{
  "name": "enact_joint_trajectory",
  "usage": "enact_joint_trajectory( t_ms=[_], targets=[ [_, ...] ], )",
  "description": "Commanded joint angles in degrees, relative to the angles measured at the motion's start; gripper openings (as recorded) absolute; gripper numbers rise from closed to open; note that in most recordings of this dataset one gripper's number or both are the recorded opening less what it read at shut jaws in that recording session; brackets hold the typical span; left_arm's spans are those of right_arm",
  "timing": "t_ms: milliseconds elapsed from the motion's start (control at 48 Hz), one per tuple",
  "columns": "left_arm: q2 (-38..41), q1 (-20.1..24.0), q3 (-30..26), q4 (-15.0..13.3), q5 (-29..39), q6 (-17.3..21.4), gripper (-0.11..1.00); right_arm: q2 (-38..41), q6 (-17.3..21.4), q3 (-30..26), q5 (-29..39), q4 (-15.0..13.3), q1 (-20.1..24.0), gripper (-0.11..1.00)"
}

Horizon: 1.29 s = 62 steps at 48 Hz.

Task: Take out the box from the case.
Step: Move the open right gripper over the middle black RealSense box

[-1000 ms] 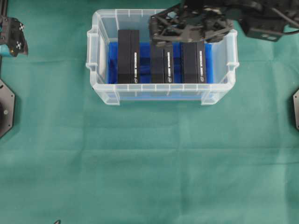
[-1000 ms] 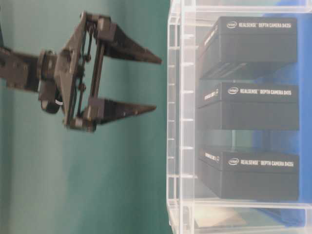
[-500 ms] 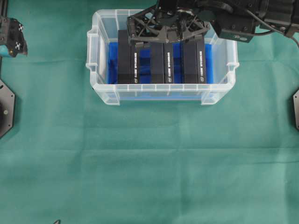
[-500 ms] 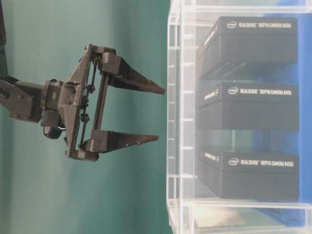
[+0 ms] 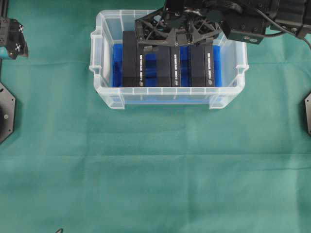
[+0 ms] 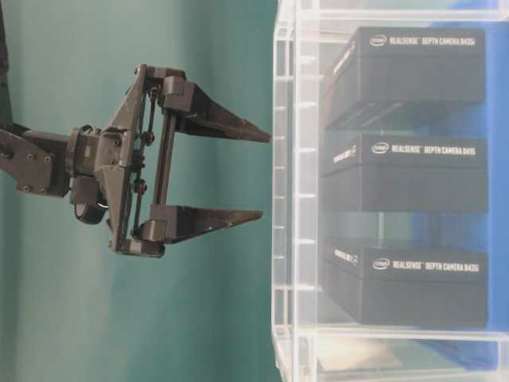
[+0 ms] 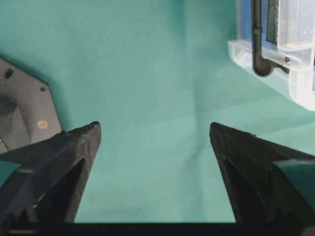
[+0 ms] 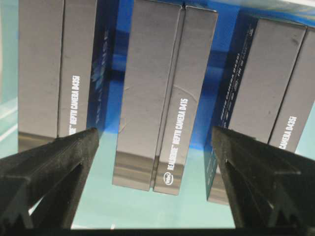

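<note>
The case is a clear bin with a blue floor, standing at the back middle of the green cloth. Three black boxes stand side by side in it: left, middle, right. My right gripper hangs open above the case, its fingers astride the middle box without touching it. In the table-level view the right gripper sits just outside the case rim. My left gripper is open and empty over bare cloth at the far left.
Black hexagonal base plates lie at the left edge and the right edge of the table. The left plate shows beside my left fingers, and a case corner at the upper right of that view.
My right gripper has moved left, from over the right and middle boxes to centred over the middle box, then nearly settled. The left gripper has not moved.
</note>
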Motion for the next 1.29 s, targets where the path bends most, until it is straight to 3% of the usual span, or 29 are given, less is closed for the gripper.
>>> enact_joint_trajectory(
  t_ms=[0, 1271],
  targets=[
    [-0.1, 0.3, -1.2, -0.1, -0.2, 0.0, 0.93, -1.0, -0.2, -1.3, 0.0, 0.1, 0.2, 0.95],
    [-0.1, 0.4, -1.2, -0.1, -0.2, -0.1, 0.93, -0.3, -0.4, -0.1, -1.9, 0.1, 0.2, 0.95]
  ],
)
